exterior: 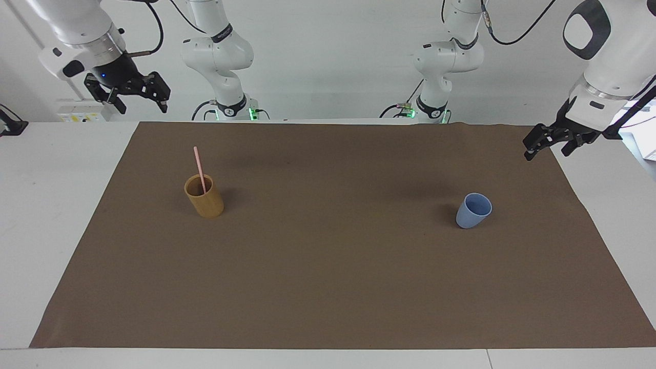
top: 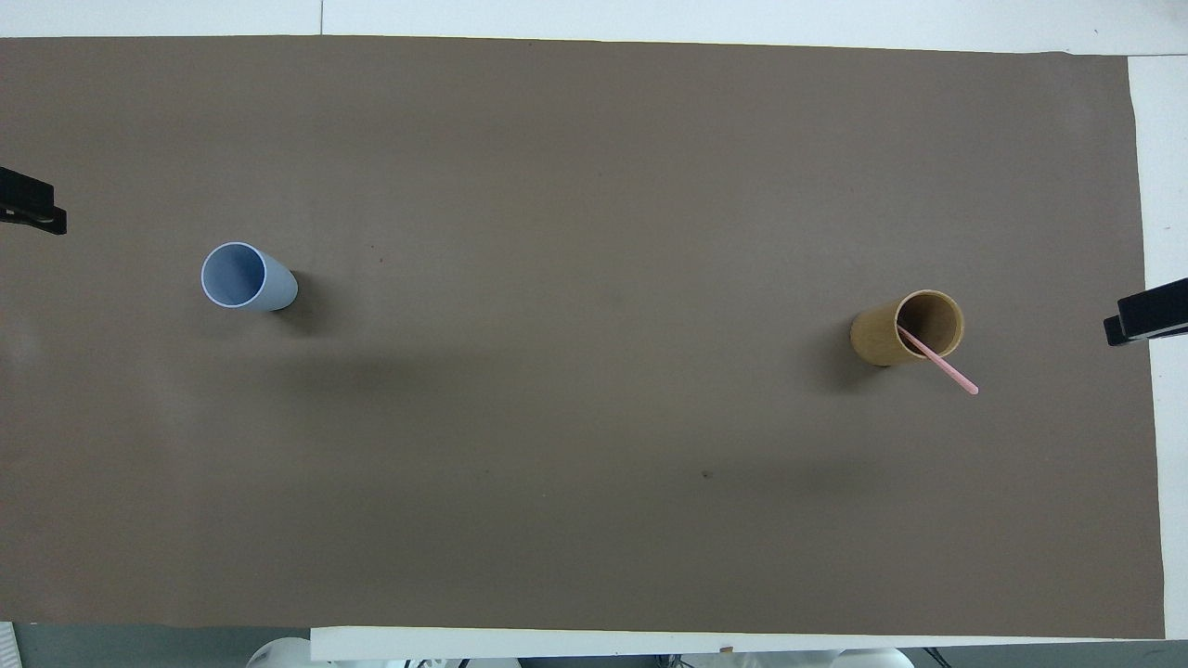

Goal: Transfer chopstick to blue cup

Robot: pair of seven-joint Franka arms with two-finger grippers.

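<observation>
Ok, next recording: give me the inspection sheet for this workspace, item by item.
Surface: brown mat over a white table, lying flat.
Job's things: pink chopstick stands leaning in the tan cup, toward the right arm's end; blue cup upright and empty, toward the left arm's end.
Clutter: nothing seen.
Hands: right hand open, raised off the mat's corner at its own end; left hand open, over the mat's edge at its end; both hold nothing.
Cables: black cables run along the arms and at their bases, none on the mat.
Surroundings: white wall; a yellow-labelled box at the table's edge.
</observation>
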